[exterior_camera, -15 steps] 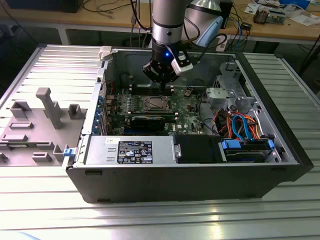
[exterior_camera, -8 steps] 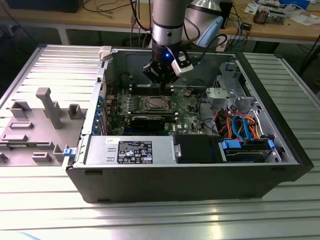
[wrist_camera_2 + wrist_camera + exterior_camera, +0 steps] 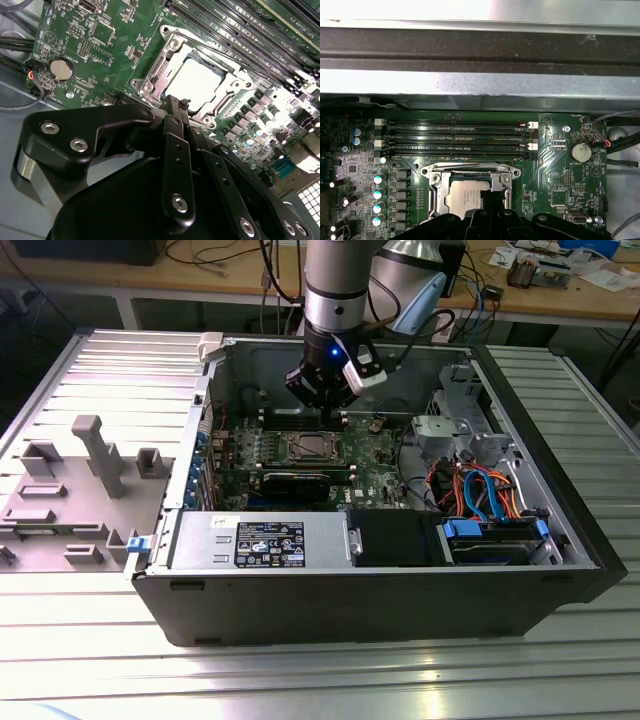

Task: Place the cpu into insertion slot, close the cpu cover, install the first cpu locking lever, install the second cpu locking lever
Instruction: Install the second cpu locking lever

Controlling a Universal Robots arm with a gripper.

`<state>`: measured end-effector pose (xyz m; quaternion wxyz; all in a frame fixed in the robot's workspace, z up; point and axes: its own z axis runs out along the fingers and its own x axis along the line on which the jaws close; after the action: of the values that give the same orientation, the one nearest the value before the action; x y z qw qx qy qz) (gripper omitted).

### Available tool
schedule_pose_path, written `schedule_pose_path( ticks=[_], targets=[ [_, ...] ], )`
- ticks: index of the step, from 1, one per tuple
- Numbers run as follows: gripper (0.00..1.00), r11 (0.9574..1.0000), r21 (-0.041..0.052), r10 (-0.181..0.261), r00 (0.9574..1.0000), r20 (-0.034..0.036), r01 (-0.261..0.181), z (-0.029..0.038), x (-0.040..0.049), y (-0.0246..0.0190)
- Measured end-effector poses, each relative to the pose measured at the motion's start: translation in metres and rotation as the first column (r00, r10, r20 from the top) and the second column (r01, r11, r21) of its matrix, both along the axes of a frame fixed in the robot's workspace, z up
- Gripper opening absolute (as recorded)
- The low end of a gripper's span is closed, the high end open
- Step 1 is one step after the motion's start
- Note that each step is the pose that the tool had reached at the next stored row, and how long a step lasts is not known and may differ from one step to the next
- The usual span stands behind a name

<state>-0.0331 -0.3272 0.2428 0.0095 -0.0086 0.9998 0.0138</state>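
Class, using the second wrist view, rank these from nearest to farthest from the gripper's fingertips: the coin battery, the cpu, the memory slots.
1. The cpu, in its socket just past the gripper tips.
2. The memory slots, beyond the socket's far edge.
3. The coin battery, off to one side on the green board.

Open computer case on the table, arm reaching in from above

The cpu [image 3: 197,82] lies in the insertion slot [image 3: 312,448], with the cpu cover [image 3: 172,45] framing it; the gripper [image 3: 181,106] hangs just over the socket's edge. Memory slots [image 3: 455,136] run beside the socket (coin battery [image 3: 580,151] off past their end). Drive cables [image 3: 480,490] sit toward the exterior view's right, a fixture tray [image 3: 70,490] outside the case [image 3: 380,590] on the left.
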Motion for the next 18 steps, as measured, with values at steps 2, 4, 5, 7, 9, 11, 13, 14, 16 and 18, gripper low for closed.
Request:
schedule_pose_path(
  ticks=[2, 4, 5, 7, 9, 11, 13, 14, 16, 18],
  targets=[
    [0.11, 1.0, 0.0, 0.0, 1.0, 0.0, 0.0, 0.0, 0.0, -0.0002],
    [0.11, 1.0, -0.0001, 0.0, 1.0, -0.0001, 0.0, 0.0001, 0.0, -0.0009],
    [0.11, 1.0, -0.0001, 0.0, 1.0, -0.0001, 0.0, 0.0, 0.0, -0.0012],
    [0.11, 1.0, 0.0, 0.0, 1.0, 0.0, 0.0, 0.0, 0.0, -0.0019],
    [0.11, 1.0, 0.0001, 0.0, 1.0, 0.0, 0.0, 0.0, 0.0, -0.0026],
    [0.11, 1.0, 0.0, 0.0, 1.0, 0.0, 0.0, 0.0, 0.0, -0.003],
    [0.11, 1.0, -0.0001, 0.0, 1.0, 0.0, 0.0, 0.0, 0.0, -0.0032],
    [0.11, 1.0, 0.0, 0.0, 1.0, 0.0, 0.0, 0.0, 0.0, -0.0033],
    [0.11, 1.0, 0.0, 0.0, 1.0, 0.0, 0.0, 0.0, 0.0, -0.0033],
    [0.11, 1.0, -0.0001, 0.0, 1.0, -0.0001, 0.0, 0.0001, 0.0, -0.0039]
  ],
)
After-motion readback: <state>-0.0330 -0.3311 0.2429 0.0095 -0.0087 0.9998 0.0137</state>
